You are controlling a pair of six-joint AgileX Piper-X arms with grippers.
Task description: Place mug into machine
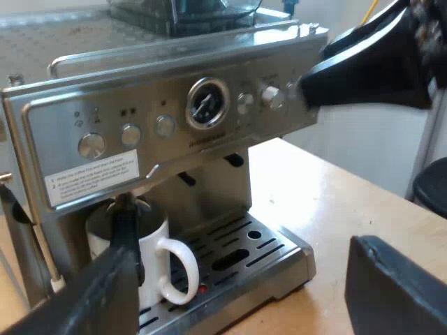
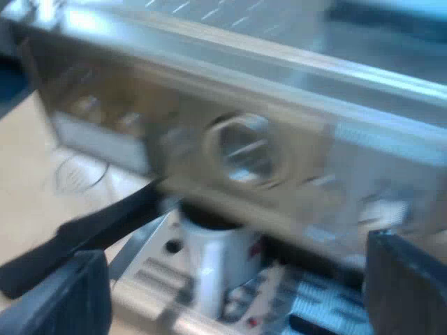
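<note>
White ceramic mug (image 1: 155, 246) stands upright on the drip tray (image 1: 279, 246) of the steel espresso machine (image 1: 167, 118). The left wrist view shows its handle. Left jaws and right jaws are wide, empty.

Mug (image 1: 157, 262) stands on the drip tray (image 1: 269, 251) at the front of the espresso machine (image 1: 160, 105), under the control panel. It is ahead of the left gripper (image 1: 241, 283), just beside one of its fingers (image 1: 105, 300); contact cannot be told. Left fingers stand wide apart. Bean hopper (image 1: 181, 10) on the machine's top. Machine on the table (image 1: 335, 202). Right gripper (image 2: 234, 265), fingers spread, faces the front panel from close by; the mug is ahead of it, below the panel.
</note>
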